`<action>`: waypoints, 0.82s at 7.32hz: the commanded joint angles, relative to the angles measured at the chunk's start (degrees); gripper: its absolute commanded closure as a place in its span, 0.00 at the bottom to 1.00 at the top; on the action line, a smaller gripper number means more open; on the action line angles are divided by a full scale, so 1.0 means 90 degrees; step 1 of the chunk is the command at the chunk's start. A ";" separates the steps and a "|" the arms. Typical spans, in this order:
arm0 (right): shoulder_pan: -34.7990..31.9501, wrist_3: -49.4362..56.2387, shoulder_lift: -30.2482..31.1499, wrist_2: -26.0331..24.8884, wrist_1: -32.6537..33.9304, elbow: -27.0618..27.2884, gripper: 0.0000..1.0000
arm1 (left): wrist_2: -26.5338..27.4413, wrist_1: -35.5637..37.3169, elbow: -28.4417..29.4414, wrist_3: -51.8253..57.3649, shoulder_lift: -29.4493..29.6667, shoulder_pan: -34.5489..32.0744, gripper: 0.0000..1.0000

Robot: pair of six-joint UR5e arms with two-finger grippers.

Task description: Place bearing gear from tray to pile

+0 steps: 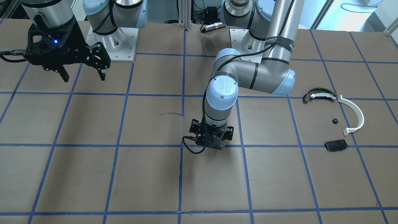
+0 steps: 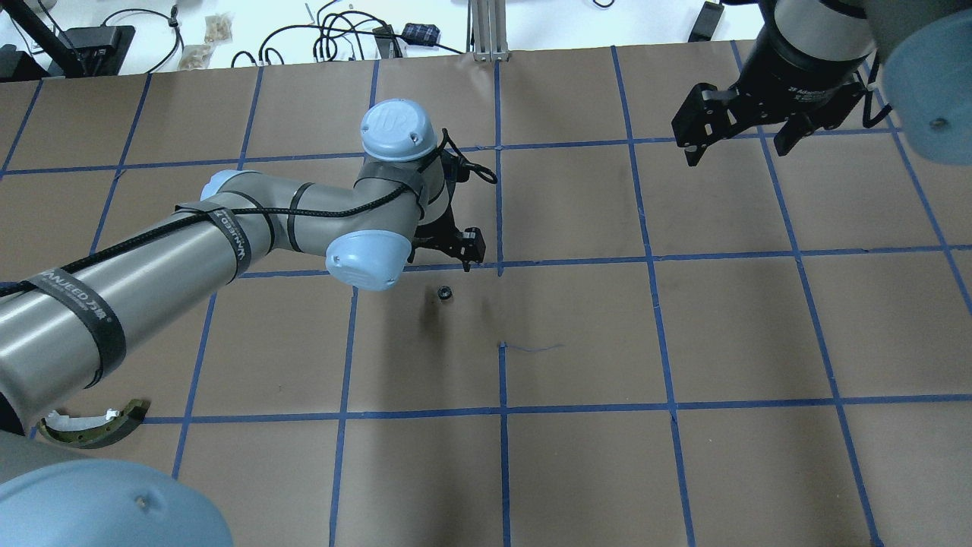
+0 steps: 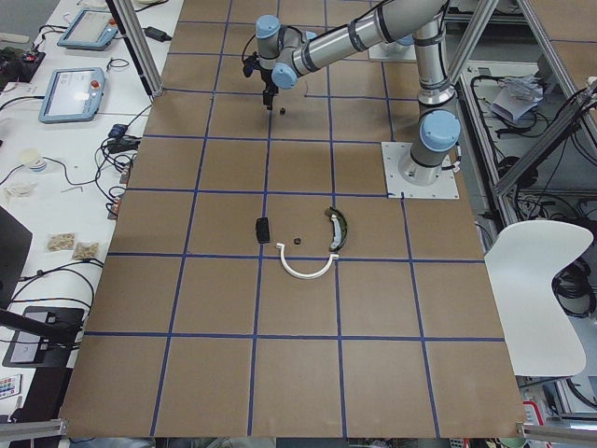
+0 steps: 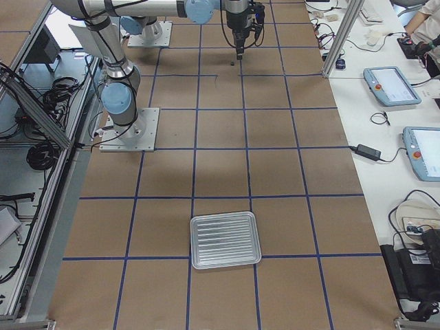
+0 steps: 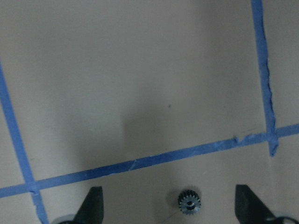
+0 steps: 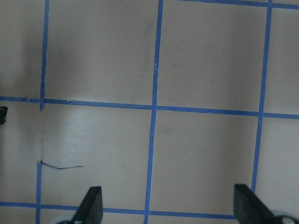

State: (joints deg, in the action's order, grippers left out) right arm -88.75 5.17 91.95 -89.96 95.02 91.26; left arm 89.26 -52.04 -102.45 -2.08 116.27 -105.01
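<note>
- The left gripper (image 5: 170,211) is hanging fingers-down over the middle of the table (image 5: 140,70). Its fingers (image 5: 93,207) are standing wide apart and gripping nothing.
- The gear (image 5: 189,202) is lying flat on the table with its hole facing up. It is sitting in the gap between those two fingers, a little right of centre in the wrist view, and touching neither.
- Being round, the gear is showing no long axis, so the turn of the wrist is probably mattering little.
- In the overhead view the gear is showing just on the near side of the gripper, toward the robot. I cannot tell whether the fingertips are level with it.
- The right gripper (image 1: 84,77) is hanging raised well out from its own base, open and carrying nothing. It is well apart from the gear, so the left arm is by far the nearer.
- The pile is lying toward the robot's left end of the table, well apart from the gear. It is made up of a white arc (image 1: 354,115), a curved metal piece (image 1: 320,95), a black plate (image 1: 335,145) and a small black part (image 1: 335,121).
- The tray (image 4: 225,239) is lying toward the right end, also well apart.
- The coming move is likely calling for closing on the gear, then carrying it left to the pile.
</note>
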 commanded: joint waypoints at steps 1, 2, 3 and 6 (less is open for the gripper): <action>-0.0002 -0.0328 -0.0148 0.0044 -0.0069 -0.0081 0.13 | -0.0025 0.0215 -0.0170 -0.0003 0.0225 -0.0032 0.00; -0.0002 -0.0340 -0.0158 0.0054 -0.0108 -0.0091 0.00 | -0.0035 0.0206 -0.0209 -0.0003 0.0264 -0.0041 0.00; -0.0002 -0.0349 -0.0158 0.0064 -0.0137 -0.0081 0.00 | 0.0014 0.0148 -0.0209 -0.0013 0.0245 -0.0090 0.00; -0.0002 -0.0320 -0.0148 0.0084 -0.0098 0.0007 0.00 | 0.0004 0.0079 -0.0209 -0.0022 0.0226 -0.0071 0.13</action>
State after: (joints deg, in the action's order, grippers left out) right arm -88.77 2.22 90.60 -89.24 93.97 91.12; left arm 89.24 -50.99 -104.28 -2.22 118.37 -105.63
